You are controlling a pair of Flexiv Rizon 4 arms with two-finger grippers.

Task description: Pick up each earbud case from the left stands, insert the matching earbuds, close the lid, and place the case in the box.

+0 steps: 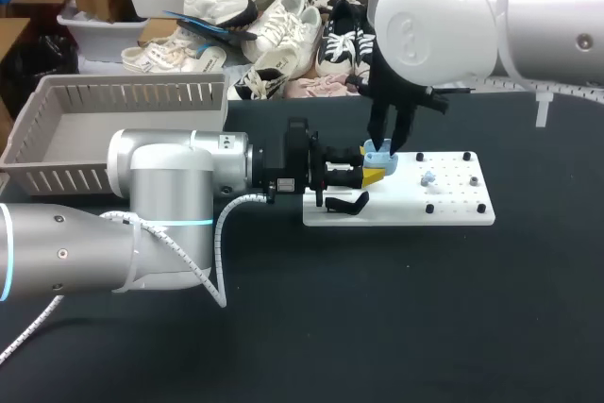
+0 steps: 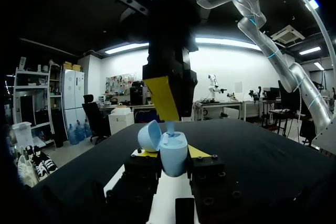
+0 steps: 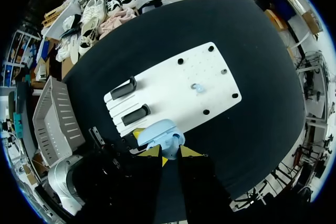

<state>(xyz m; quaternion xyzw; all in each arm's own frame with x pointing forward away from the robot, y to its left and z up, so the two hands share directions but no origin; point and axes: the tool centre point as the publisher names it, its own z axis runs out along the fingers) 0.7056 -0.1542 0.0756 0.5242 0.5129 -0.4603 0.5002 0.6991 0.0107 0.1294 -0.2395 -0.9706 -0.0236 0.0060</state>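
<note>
Head view, box (image 1: 57,162): pale plastic basket with slatted walls at the left rear of the worktop (image 1: 377,327); its bare floor is in plain sight.
Head view, board (image 1: 453,209): flat white plate with small black pegs; a curved black stand (image 1: 345,203) at its left end and a small pale earbud (image 1: 427,177) lying mid-board.
Head view, earbud case (image 1: 379,161): light blue, smooth, rounded; held over the board's left end.
Left wrist view, left end effector (image 2: 168,153): clamped on the earbud case from two sides; the lid (image 2: 149,135) is hinged open and tilted aside.
Left wrist view, right end effector (image 2: 168,114): hangs directly above the open case; whether it is apart or together cannot be told. A small blue piece (image 2: 170,127) sits at the case's mouth.
Right wrist view, stands: two black ones show, near (image 3: 135,115) and far (image 3: 123,88), against one in the head view; the case sits just beside the board's edge.
</note>
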